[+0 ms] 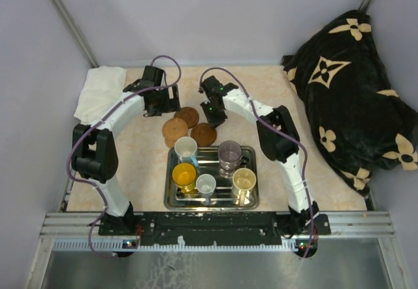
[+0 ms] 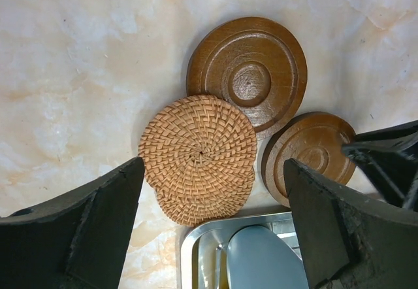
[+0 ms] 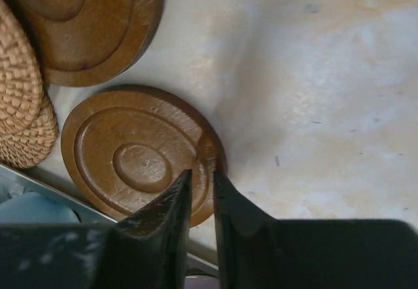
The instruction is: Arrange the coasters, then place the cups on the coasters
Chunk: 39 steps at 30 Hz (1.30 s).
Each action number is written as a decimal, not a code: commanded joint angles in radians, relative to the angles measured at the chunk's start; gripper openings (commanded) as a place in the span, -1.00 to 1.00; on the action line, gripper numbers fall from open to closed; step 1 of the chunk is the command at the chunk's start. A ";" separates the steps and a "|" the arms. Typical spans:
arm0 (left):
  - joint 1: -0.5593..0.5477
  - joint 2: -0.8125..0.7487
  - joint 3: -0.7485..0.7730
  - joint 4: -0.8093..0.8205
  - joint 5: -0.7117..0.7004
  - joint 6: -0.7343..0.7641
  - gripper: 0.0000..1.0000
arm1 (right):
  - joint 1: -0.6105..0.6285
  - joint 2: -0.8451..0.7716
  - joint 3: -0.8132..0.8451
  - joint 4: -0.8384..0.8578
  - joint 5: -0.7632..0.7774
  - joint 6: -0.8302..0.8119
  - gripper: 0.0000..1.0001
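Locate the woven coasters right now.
Top view: the woven coasters lie stacked left of centre, just beyond the steel tray's far-left corner, with one wooden coaster beyond them and a second wooden coaster to their right.

Place: a robot lab cell, as far as I can see.
Walls: plain grey panels (image 1: 215,21) close round my tabletop (image 1: 326,171).
Mount: my arms (image 1: 121,116) are bolted to a metal rail (image 1: 353,223).
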 commanded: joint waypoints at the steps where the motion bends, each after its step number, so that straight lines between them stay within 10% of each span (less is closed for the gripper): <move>1: 0.002 -0.019 -0.009 0.009 -0.013 -0.009 0.88 | 0.031 0.003 0.072 -0.019 -0.039 -0.025 -0.44; 7: 0.005 -0.018 -0.015 0.006 -0.012 -0.005 0.88 | 0.043 0.010 0.068 -0.023 0.000 -0.042 0.09; 13: 0.011 -0.028 -0.017 0.001 -0.024 -0.010 0.89 | 0.062 0.009 0.060 -0.016 -0.017 -0.048 -0.15; 26: 0.020 -0.026 -0.020 0.017 -0.010 -0.009 0.89 | 0.081 0.039 0.056 -0.037 0.218 -0.052 0.31; 39: 0.052 -0.028 -0.010 0.021 -0.002 0.001 0.90 | 0.054 0.133 0.090 -0.111 0.309 -0.031 0.31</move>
